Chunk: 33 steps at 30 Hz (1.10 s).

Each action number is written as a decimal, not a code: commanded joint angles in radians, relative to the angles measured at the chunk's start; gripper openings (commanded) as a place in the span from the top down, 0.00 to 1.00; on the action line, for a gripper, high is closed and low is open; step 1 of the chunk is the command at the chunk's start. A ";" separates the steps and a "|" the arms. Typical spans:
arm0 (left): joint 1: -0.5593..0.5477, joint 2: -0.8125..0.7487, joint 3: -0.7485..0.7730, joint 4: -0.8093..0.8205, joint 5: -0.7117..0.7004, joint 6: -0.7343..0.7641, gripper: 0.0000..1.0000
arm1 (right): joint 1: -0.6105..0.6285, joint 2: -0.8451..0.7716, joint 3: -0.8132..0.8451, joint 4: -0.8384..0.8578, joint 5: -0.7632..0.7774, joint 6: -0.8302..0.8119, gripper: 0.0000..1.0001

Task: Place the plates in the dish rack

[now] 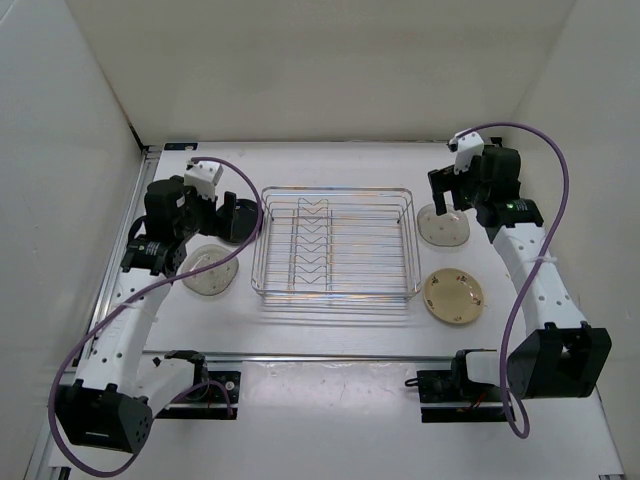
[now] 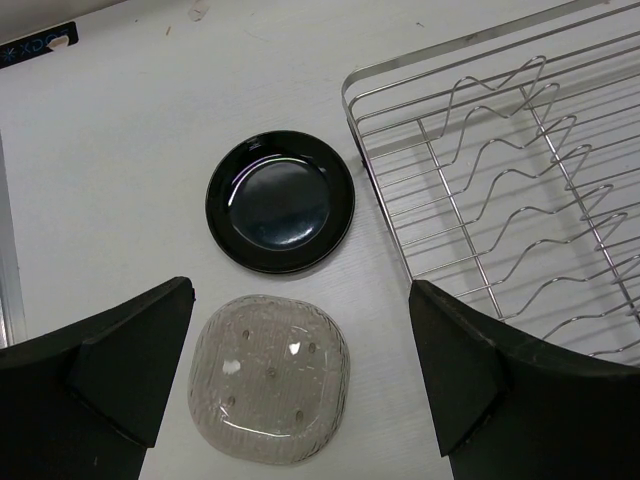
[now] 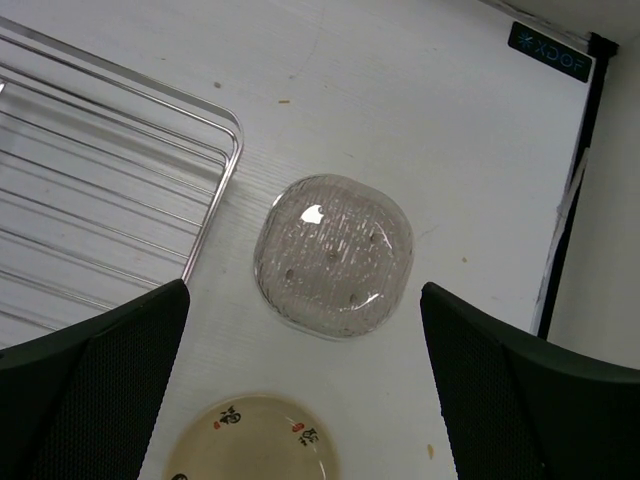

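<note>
White counter (image 1: 330, 335) carries chrome dish rack (image 1: 345, 245) centrally, black plate (image 2: 281, 201) and clear glass plate (image 2: 270, 377) flat to its left, second glassy plate (image 3: 334, 255) and cream plate (image 3: 250, 440) to its right; left pincer (image 2: 300, 330) and right pincer (image 3: 303, 330) both spread wide over glass plates, gripping nothing.

Tabletop (image 1: 330, 335): white, matte, filling the middle of the top view.
Back wall (image 1: 320, 70), left wall (image 1: 50, 200), right wall (image 1: 600, 130): plain white panels closing in the tabletop on three sides.
Rail (image 1: 103, 300): silver metal, along the tabletop's left edge, running from lower left toward upper left.
Bar (image 1: 330, 357): thin metal, crossing the lower part of the frame.
Label (image 2: 38, 44): dark with pale lettering, upper left of the left wrist view, partly cut off.
Second label (image 3: 547, 52): dark with teal lettering, upper right of the right wrist view.
Strip (image 3: 572, 180): black, running down from the second label at the tabletop's edge.
Speck (image 3: 284, 101): small, brown, upper middle.
</note>
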 commanded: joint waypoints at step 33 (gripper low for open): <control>0.179 0.333 0.122 0.016 0.067 -0.015 0.00 | -0.421 0.342 0.037 0.020 -0.482 0.046 0.02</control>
